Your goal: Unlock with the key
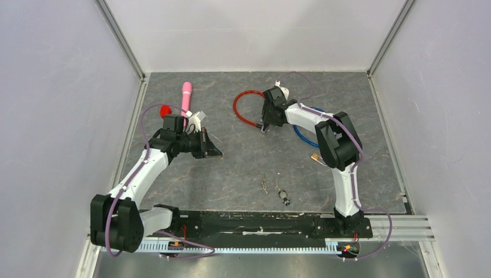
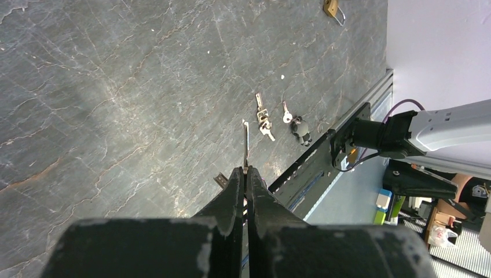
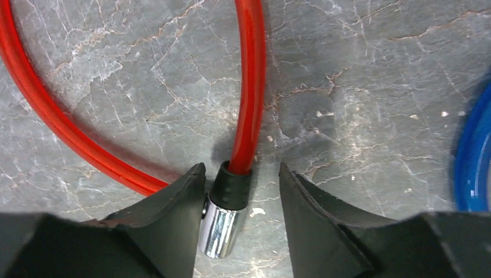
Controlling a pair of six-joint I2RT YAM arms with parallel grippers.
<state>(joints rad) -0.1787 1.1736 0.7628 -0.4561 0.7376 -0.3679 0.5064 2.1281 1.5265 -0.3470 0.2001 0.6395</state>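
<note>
My left gripper [image 1: 212,148] is shut on a thin silver key [image 2: 246,145]; its blade sticks out past the closed fingertips [image 2: 237,176] above the bare table. My right gripper [image 1: 265,125] is open and low over the end of a red cable lock [image 1: 238,107]. In the right wrist view the chrome lock barrel [image 3: 222,226] with its black collar lies between the fingers [image 3: 182,191]. The left one touches it and the right one stands apart. The red cable [image 3: 250,81] loops away from the barrel.
Loose keys [image 1: 264,184] and a key ring [image 1: 284,197] lie near the front middle, also in the left wrist view [image 2: 263,119]. A blue cable [image 1: 304,136] and a brass padlock [image 1: 317,157] lie by the right arm. A pink handle [image 1: 186,95] lies far left.
</note>
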